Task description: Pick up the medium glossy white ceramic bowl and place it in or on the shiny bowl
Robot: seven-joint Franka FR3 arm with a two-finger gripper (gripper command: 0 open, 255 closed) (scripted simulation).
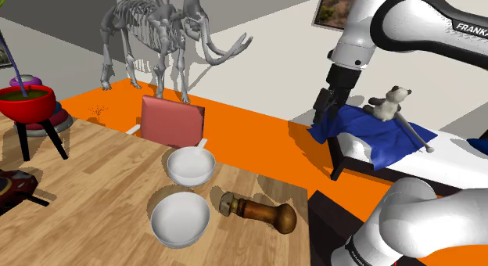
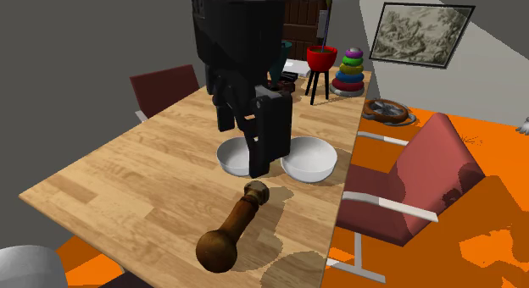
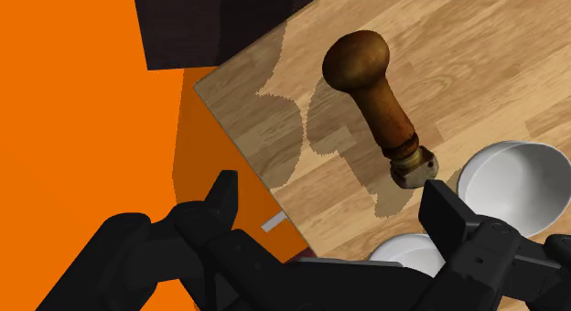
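Wide apart stand the jaws of the black gripper [image 3: 334,204], and nothing is held between them. In the wrist view the corner of the wooden table [image 3: 274,126], the orange floor [image 3: 82,108], the metal end of a stamp and the rim of a white bowl lie below the gap. The gripper [image 2: 246,134] hangs in the air, well above the tabletop and apart from everything on it.

Nearest to it lies a brown wooden stamp [image 3: 375,99] on its side, its round knob towards the dark stand [image 3: 210,26] and its pale metal end towards the two bowls. The task's thing, the white bowl [image 1: 191,164], sits upright on the table beyond the stamp, near the table edge that faces the red chair [image 1: 172,120]. Just beside it, on the side away from the chair, sits a slightly larger, greyer bowl [image 1: 181,217], also upright. Both show in the wrist view, the white bowl [image 3: 412,250] partly behind a finger and the greyer bowl [image 3: 512,181] past the stamp's metal end. No label can be read on any of them.

Farther off, a grey mammoth skeleton [image 1: 160,37] stands on the orange floor, and a red planter [image 1: 27,102] rests on a dark tripod. A blue cloth [image 1: 367,135] drapes a white bench with a plush toy [image 1: 391,102] on it. On the arm [image 1: 422,26], white letters beginning "FRANK" reach the picture's edge.
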